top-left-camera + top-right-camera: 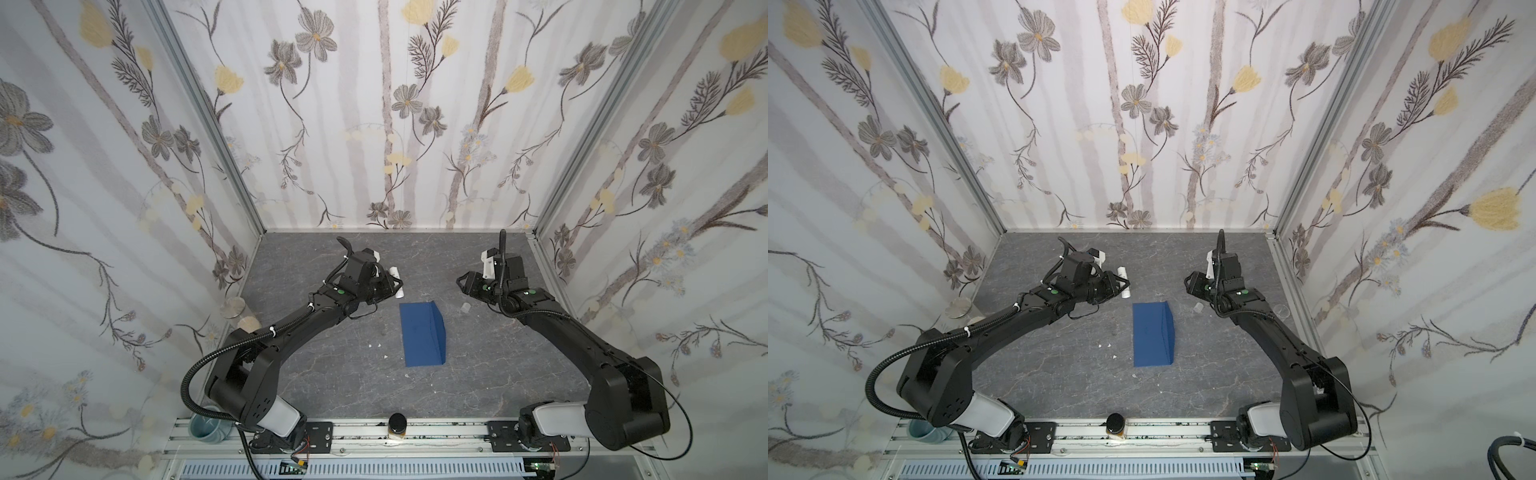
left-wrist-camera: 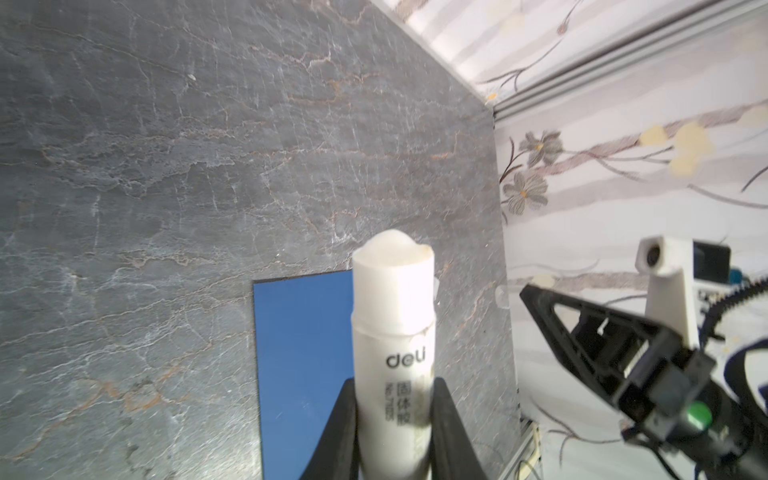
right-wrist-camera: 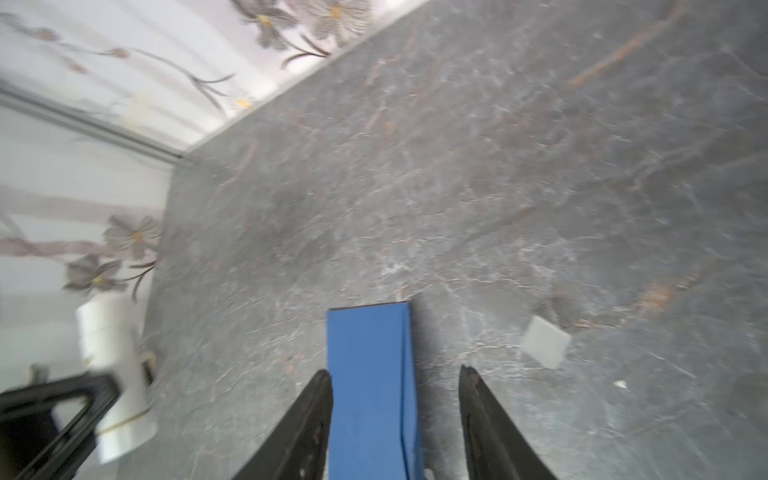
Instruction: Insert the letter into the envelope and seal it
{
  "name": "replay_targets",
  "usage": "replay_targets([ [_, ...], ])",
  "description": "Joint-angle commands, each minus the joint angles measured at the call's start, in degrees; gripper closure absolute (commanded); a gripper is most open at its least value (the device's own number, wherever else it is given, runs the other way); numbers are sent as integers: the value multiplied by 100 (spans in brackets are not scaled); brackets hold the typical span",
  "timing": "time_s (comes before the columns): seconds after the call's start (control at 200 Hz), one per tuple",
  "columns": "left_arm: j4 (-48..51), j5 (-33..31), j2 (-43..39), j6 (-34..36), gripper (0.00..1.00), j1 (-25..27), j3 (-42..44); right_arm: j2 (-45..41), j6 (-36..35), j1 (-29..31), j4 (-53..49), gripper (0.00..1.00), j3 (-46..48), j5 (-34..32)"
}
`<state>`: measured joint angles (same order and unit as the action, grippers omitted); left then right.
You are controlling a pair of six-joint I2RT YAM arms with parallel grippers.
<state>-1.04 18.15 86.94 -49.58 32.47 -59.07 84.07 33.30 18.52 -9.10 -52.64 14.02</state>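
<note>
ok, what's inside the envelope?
Nothing of the inside shows. The envelope lies on the table with its flap open; only blue paper is visible. No letter lies outside it, so it may be covered inside.

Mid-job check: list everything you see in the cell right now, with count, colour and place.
envelope: one, dark blue, mid-table.
letter: none in view.
glue stick: one, white, uncapped, in the left gripper.
cap: one, translucent, on the table right of the envelope.
scraps: a few, white, on the table left of the envelope.
glass jar: one, clear, left table edge.
cup: one, teal, front-left corner.
dark-lidded jar: one, middle of the front rail.
table: one, grey marbled.
left gripper: black, shut on the glue stick.
right gripper: black, open, empty.
</note>
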Motion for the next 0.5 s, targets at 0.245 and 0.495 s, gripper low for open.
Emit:
replay_targets([
  [0.245, -2623, -1269, -402, -1949, 100, 522, 591, -629, 525, 1004, 2753, 44, 875, 652],
  [0.495, -3755, -1925, -477, -2769, 100, 890, 1056, -654, 976, 1217, 4012, 41, 1248, 995],
])
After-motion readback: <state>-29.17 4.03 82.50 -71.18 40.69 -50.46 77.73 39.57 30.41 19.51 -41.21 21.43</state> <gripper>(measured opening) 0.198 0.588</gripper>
